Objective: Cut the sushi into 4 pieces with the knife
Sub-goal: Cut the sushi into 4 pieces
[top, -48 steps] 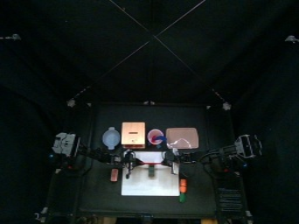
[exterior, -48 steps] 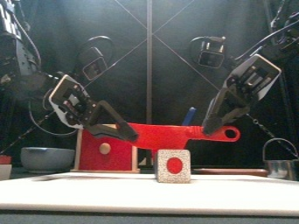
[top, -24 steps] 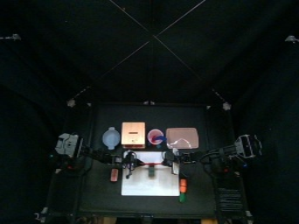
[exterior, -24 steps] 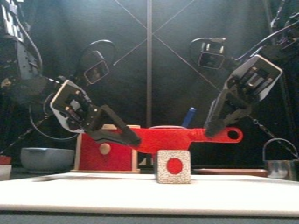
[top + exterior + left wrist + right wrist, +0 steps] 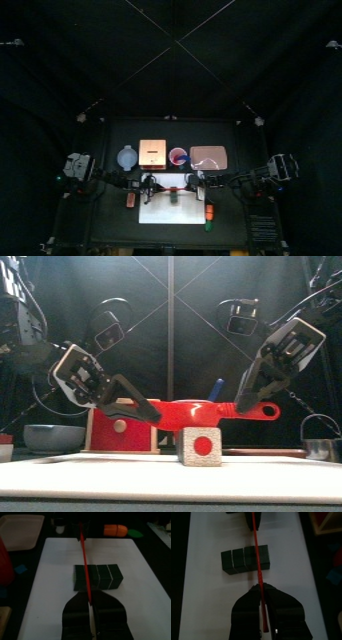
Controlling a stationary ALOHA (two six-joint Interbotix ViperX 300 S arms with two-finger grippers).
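Both ends of the red knife (image 5: 195, 409) are pinched: left gripper (image 5: 142, 412) clamps the blade, right gripper (image 5: 242, 406) the handle, over the sushi roll (image 5: 201, 445).

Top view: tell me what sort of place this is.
Likely a robot test booth: black curtains enclose a small table, where the left gripper and right gripper hold a red toy knife over a sushi roll on a white cutting board.

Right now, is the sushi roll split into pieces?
No, the left wrist view shows the sushi roll whole, blocks touching, under the red knife.
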